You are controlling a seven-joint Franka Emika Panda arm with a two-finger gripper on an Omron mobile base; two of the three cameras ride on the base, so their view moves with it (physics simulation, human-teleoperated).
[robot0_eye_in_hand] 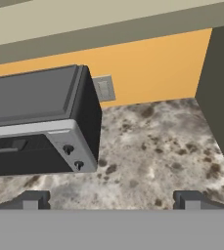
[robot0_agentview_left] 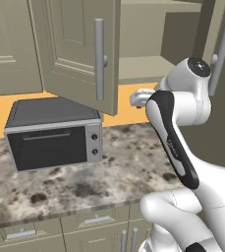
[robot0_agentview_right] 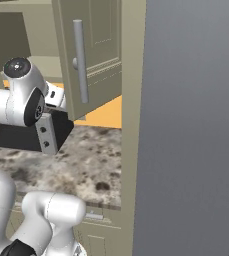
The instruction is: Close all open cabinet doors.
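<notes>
Above the speckled stone desk (robot0_agentview_left: 84, 182), one cabinet door (robot0_agentview_left: 79, 49) hangs swung out over the toaster oven (robot0_agentview_left: 55, 138) at the desk's back-left, its silver bar handle (robot0_agentview_left: 99, 59) facing the room. A second door (robot0_agentview_right: 88, 55) stands ajar at the right. The tool (robot0_eye_in_hand: 111, 201) hovers over the desk, fingertips (robot0_eye_in_hand: 31, 200) spread wide, holding nothing.
</notes>
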